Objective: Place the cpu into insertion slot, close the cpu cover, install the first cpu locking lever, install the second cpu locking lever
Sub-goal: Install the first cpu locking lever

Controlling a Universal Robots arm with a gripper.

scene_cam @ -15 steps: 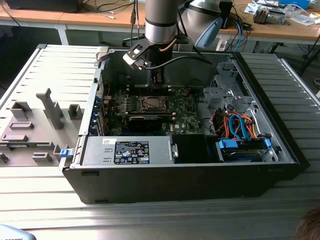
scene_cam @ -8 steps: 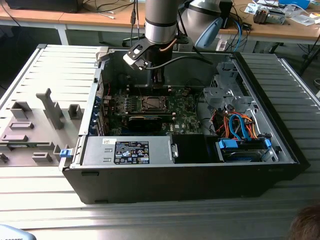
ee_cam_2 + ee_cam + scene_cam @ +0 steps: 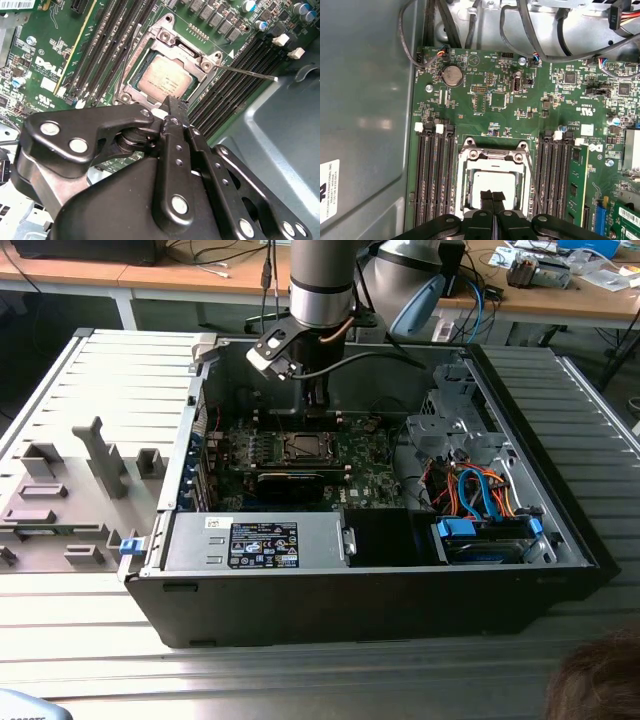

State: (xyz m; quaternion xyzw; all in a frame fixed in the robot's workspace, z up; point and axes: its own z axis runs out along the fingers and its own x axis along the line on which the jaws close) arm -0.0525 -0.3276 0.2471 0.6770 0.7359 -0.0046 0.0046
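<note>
First wrist view: the claw has its fingertips lying across the near part of the cpu, so that edge and the cpu cover rim under them can't be read. Second wrist view: same near rim buried behind the black linkage. Both wrist views cut the claw body off at the picture's edge. Exterior view: insertion slot too small to tell detail. A person's head is cropped at the corner.

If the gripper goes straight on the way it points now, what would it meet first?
Probably the cpu, or the edge of the cpu cover beside it: the shut gripper points straight at them. Depth is unclear.
</note>
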